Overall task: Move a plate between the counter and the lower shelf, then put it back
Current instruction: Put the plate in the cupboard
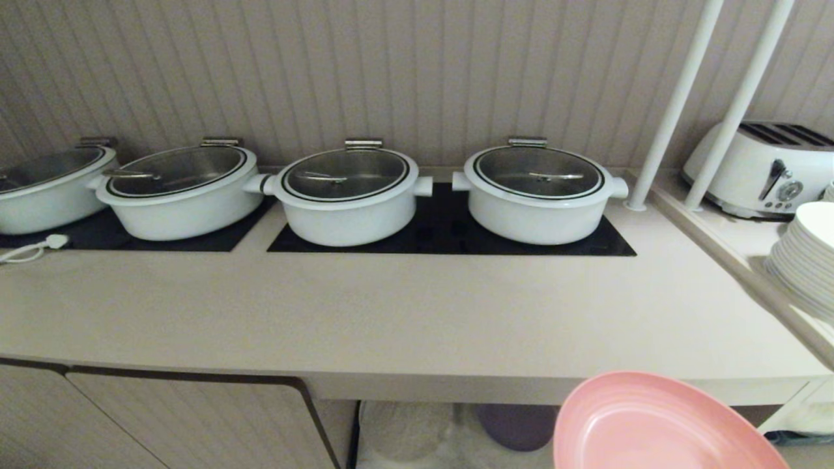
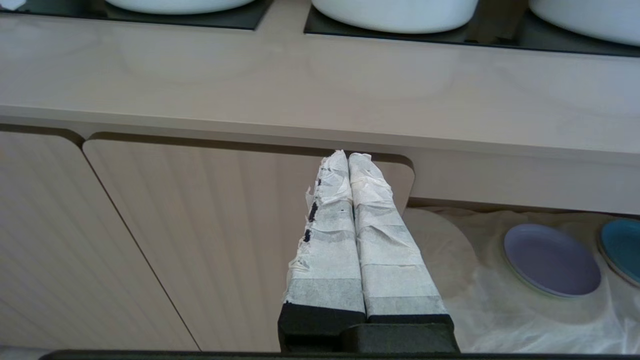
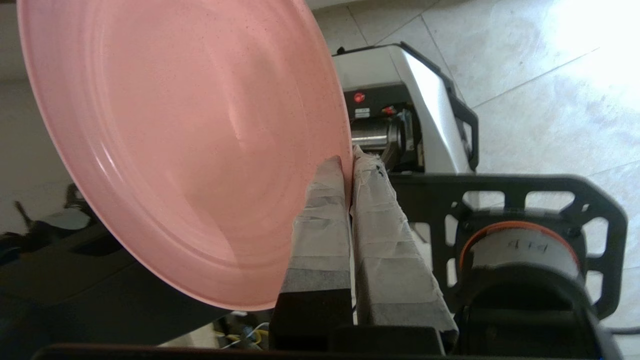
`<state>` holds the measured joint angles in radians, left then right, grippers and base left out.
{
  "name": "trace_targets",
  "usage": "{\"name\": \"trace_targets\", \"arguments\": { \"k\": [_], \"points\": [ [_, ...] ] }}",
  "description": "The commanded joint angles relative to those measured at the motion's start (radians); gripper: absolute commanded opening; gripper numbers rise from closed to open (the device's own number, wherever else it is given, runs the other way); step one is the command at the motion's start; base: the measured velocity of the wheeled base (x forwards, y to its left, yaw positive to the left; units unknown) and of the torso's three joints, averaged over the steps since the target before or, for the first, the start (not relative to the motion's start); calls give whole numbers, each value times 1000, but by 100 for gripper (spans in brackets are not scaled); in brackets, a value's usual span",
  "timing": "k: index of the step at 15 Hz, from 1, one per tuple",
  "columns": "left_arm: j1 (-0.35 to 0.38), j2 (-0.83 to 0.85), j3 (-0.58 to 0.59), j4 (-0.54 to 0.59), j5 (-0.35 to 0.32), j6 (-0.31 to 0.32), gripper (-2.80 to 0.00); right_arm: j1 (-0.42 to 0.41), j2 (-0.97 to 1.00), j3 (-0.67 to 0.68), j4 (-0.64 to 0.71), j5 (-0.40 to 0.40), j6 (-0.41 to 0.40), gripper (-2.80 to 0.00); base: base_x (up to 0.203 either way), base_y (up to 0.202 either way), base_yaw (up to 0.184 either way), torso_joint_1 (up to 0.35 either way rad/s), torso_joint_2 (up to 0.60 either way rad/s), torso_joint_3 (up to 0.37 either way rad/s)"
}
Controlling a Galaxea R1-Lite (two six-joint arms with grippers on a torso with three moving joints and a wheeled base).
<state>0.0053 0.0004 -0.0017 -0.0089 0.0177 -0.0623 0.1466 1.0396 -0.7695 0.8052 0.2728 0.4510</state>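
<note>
The pink plate (image 1: pixel 658 426) hangs tilted in the air in front of the counter's (image 1: pixel 404 312) front edge, at the lower right of the head view. My right gripper (image 3: pixel 348 165) is shut on the plate's (image 3: pixel 190 145) rim, one taped finger on each face. That gripper itself is out of the head view. The lower shelf (image 2: pixel 500 310), draped in wrinkled white cloth, opens under the counter (image 2: pixel 320 85). My left gripper (image 2: pixel 348 159) is shut on nothing and hangs in front of the cabinet door, left of the shelf.
Several white lidded pots (image 1: pixel 348 192) stand on black hob panels (image 1: pixel 449 238) at the counter's back. A purple plate (image 2: pixel 550 260) and a blue plate (image 2: pixel 622 247) lie on the shelf cloth. A stack of white plates (image 1: pixel 805 257) and a toaster (image 1: pixel 762 169) sit on the right side ledge.
</note>
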Motion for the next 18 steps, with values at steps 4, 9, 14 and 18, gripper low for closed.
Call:
{"name": "trace_targets", "arguments": {
  "k": [4,9,14,18],
  "points": [
    [1,1,0,0,1,-1,-280,24,-30,-21,20,5,46,-280,0,0,0,0,0,0],
    [1,1,0,0,-1,-1,-280,25,-30,-26,15,16,45,-280,0,0,0,0,0,0],
    [1,1,0,0,0,-1,-280,41,-29,-47,19,17,38,-280,0,0,0,0,0,0],
    [1,1,0,0,1,-1,-280,48,-29,-41,22,17,37,-280,0,0,0,0,0,0]
  ]
}}
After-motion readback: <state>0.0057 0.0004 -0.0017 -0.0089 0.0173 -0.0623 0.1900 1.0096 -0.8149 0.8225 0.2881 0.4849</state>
